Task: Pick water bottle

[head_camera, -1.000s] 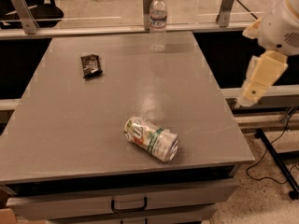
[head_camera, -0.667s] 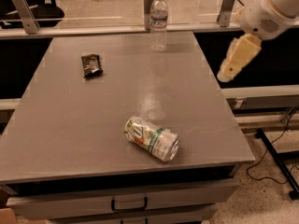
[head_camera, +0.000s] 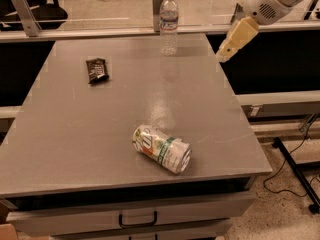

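Claw [head_camera: 226, 53] aloft, apart from water bottle [head_camera: 169, 25]

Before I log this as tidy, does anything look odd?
Only the white-and-green drink can, lying on its side near the front edge. The gripper hovers right of the upright clear plastic water bottle.

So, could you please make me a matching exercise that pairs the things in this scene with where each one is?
Things:
1. water bottle
2. drink can
3. snack wrapper
4. gripper

Places:
A. lying on its side near the front edge of the table
B. standing upright at the far edge
C. in the air by the far right corner, touching nothing
D. lying flat on the far left part

Pairs: 1-B, 2-A, 3-D, 4-C
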Robot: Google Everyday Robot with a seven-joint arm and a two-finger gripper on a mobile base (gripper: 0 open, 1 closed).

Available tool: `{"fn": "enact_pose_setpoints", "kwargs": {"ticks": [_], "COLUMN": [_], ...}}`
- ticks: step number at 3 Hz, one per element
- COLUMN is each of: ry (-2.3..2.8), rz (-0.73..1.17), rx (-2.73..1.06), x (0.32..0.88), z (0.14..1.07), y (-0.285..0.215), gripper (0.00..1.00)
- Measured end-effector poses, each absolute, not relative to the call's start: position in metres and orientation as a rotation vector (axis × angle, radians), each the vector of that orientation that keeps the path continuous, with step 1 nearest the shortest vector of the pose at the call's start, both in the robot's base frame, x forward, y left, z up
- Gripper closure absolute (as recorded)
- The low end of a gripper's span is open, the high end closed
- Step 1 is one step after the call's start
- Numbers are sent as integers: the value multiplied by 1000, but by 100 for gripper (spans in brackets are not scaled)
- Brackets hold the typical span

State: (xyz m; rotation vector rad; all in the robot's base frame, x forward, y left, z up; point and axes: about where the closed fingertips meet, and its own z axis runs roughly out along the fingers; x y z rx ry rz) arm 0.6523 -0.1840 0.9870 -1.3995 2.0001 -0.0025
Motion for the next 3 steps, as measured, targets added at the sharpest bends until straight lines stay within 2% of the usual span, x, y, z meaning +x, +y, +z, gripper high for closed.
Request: {"fn": "enact_pose_setpoints", "kwargs": {"ticks": [1,3], "ry": [2002,1943], "rz": [25,217], "rx": [-1317,-1012], "x": [674,772], "z": [976,941], "y": [-172,-137], "gripper": [0,0]}}
